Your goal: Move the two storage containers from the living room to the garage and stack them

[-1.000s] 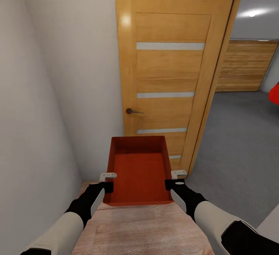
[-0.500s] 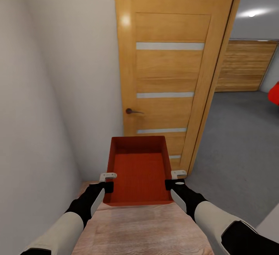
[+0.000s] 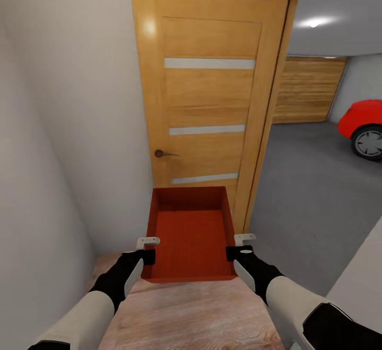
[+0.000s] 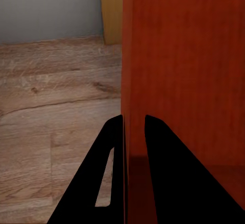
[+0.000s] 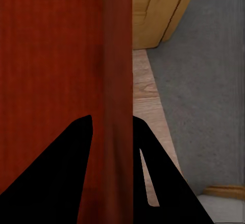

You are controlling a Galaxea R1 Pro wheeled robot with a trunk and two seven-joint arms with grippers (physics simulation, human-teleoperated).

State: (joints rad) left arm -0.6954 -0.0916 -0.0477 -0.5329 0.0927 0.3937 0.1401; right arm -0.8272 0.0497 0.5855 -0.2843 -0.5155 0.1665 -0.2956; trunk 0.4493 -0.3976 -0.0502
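While the left gripper (image 3: 147, 249) pinches one side wall and the right gripper (image 3: 239, 246) pinches the opposite wall, the storage container (image 3: 191, 232) hangs level between them above the wood plank floor (image 3: 196, 315). Just beyond it stands the open wooden door (image 3: 207, 105). Past the doorway lies the garage, with its grey concrete floor (image 3: 313, 190) and a red car (image 3: 363, 124).

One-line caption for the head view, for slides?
Both grippers, left and right, carry an orange-red container toward the open garage door.
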